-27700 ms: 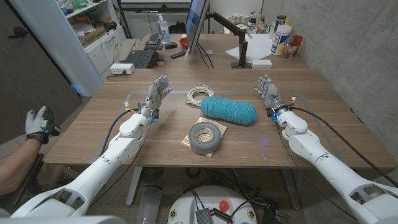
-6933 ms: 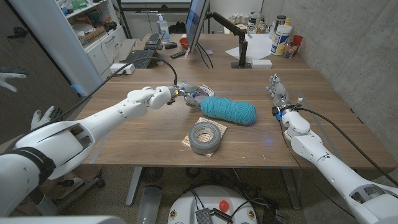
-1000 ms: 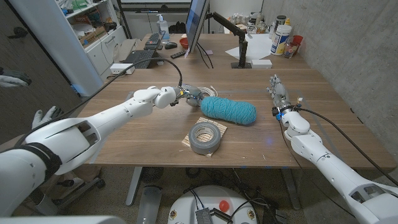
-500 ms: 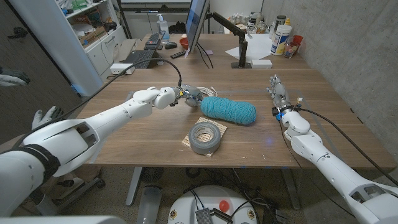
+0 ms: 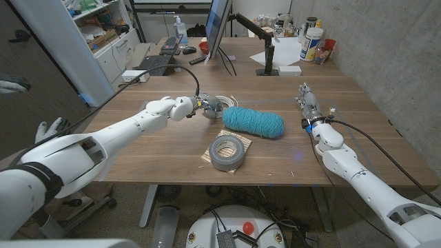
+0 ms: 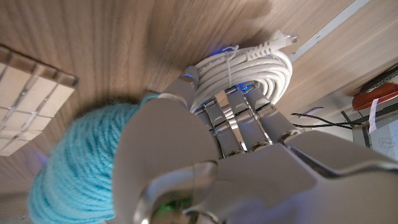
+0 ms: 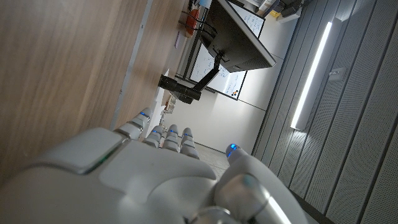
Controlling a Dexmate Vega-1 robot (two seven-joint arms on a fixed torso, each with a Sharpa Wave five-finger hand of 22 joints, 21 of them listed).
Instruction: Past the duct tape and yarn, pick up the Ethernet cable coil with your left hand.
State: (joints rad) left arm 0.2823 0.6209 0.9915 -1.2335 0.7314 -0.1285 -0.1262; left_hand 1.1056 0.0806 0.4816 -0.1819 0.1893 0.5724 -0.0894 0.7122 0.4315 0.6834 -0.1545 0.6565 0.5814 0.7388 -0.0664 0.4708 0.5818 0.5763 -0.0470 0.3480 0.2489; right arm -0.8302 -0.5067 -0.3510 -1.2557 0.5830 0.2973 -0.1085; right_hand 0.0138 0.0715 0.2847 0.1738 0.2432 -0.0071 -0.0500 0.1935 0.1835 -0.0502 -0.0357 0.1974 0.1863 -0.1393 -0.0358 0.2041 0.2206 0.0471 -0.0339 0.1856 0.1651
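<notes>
- Right now we see our left hand (image 5: 207,107) reaching across the wooden table (image 5: 138,148) to the white Ethernet cable coil (image 5: 222,100), which lies past the teal yarn skein (image 5: 253,122) on the side away from us.
- From the left wrist view our fingers (image 6: 239,112) sit close together on the coil's (image 6: 258,68) loops, the yarn (image 6: 81,155) just beside them; we cannot tell whether the coil is off the wood.
- Nearer us, the grey duct tape roll (image 5: 230,151) rests on a small light tile board (image 5: 207,157).
- Our right hand (image 5: 307,101) stands on edge well apart from these, fingers straight and slightly apart, holding nothing.
- Beyond the table stands a second desk with a monitor (image 5: 218,27), a keyboard (image 5: 156,65) and bottles (image 5: 311,41); shelving (image 5: 103,27) is at our left and a grey concrete wall (image 5: 393,48) at our right.
</notes>
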